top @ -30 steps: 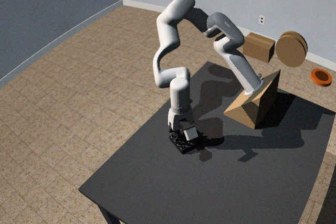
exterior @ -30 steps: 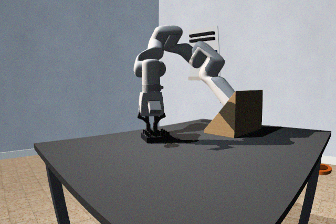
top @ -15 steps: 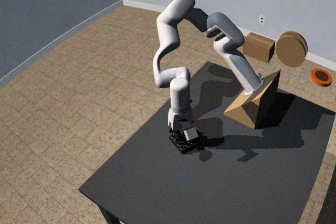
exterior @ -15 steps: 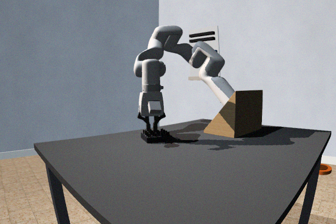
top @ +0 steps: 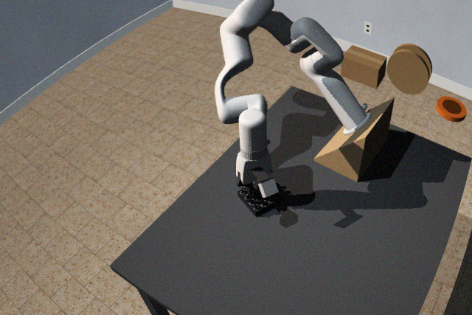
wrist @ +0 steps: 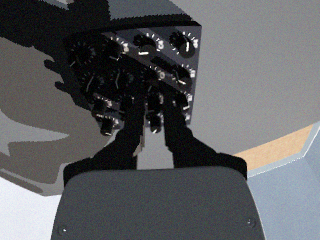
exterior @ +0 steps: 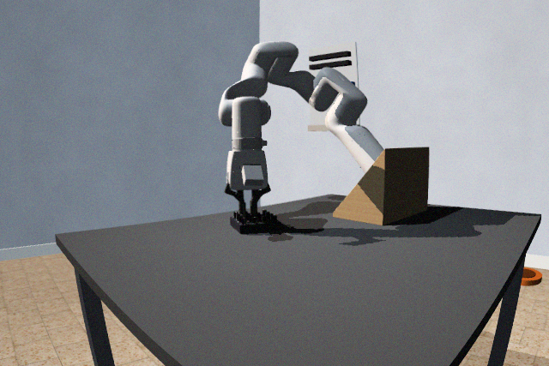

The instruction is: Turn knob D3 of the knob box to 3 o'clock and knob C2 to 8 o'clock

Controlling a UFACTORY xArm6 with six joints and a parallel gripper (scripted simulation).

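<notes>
The black knob box (top: pixel 258 213) (exterior: pixel 255 229) (wrist: pixel 197 60) stands flat on the table under the arm. My gripper (exterior: pixel 248 214) (wrist: pixel 153 104) points down over it, fingers partly open and low among the knobs. In the wrist view a knob (wrist: pixel 154 102) shows between the fingertips, with no clear contact; another knob (wrist: pixel 154 123) shows below it between the fingers. White lines show on the top-right knob (wrist: pixel 186 46) and on the knob (wrist: pixel 146 44) left of it. Printed names are too small and dark to read, so I cannot tell D3 or C2. The socket is not visible.
The dark table (top: pixel 228 258) (exterior: pixel 283 278) carries the arm's wooden wedge base (top: pixel 344 158) (exterior: pixel 406 184) to the right of the box. The arm's shadow covers much of the knob panel. Boxes and an orange ring (top: pixel 450 108) are beyond the table.
</notes>
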